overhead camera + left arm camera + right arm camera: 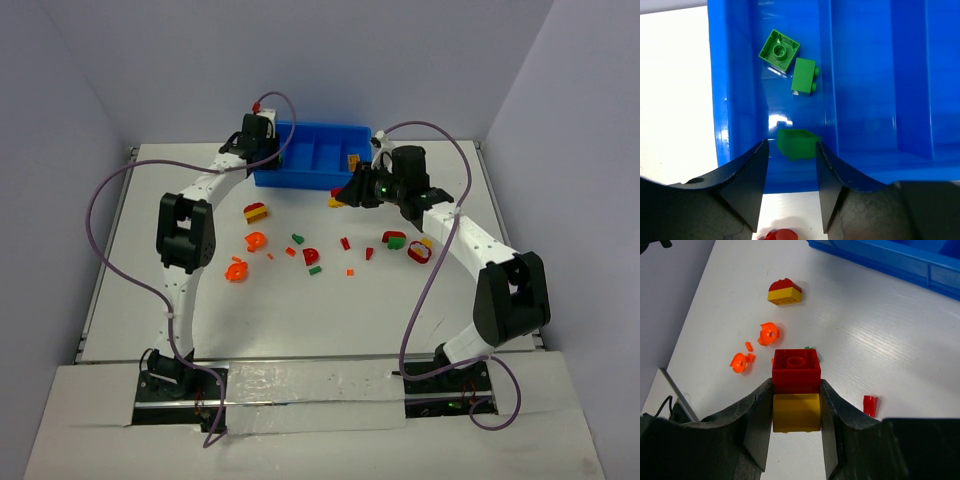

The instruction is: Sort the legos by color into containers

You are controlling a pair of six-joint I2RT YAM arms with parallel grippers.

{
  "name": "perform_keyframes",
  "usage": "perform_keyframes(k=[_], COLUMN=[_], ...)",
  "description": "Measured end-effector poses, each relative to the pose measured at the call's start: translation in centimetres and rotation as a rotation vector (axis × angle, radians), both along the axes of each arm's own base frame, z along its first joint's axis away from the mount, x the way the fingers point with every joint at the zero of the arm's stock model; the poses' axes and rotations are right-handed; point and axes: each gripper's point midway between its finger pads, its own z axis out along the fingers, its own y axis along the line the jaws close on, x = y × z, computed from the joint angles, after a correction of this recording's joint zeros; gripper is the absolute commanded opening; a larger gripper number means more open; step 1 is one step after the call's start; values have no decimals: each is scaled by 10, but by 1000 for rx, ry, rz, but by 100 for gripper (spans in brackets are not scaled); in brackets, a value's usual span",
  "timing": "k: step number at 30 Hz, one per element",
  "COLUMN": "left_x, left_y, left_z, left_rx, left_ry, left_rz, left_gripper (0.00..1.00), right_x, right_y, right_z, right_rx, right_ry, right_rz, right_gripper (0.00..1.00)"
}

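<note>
The blue tray [318, 178] stands at the back of the table. My left gripper [270, 150] hangs over its leftmost compartment [745, 100] with the jaws open [791, 146]. A blurred green lego [797, 143] sits just beyond the fingertips, free of both. Two more green legos [779, 50] [804, 76] lie in that compartment. My right gripper [342, 197], just in front of the tray, is shut [796, 385] on a red lego stacked on a yellow one [796, 371], held above the table.
Loose legos lie scattered on the white table: a red-and-yellow piece [256, 211] [785, 291], orange curved pieces [256, 240] [237, 269] [769, 333], a red arch [312, 256], small red bits [345, 243] [870, 405], and green-and-red pieces [395, 238]. Grey walls enclose the table.
</note>
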Motion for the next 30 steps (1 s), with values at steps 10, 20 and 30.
perform_keyframes(k=[10, 20, 30], left_x=[-4, -16, -41], left_y=[-1, -7, -29], left_z=[-2, -4, 24], left_rx=[-12, -36, -146], left_ry=[13, 51, 71], left_rz=[10, 6, -112], left_gripper=[65, 65, 98], right_x=[0, 0, 0], right_y=[0, 0, 3], right_z=[0, 0, 6], right_rx=[0, 1, 7], right_ry=[0, -1, -17], right_rz=[0, 0, 20], right_gripper=[0, 0, 0])
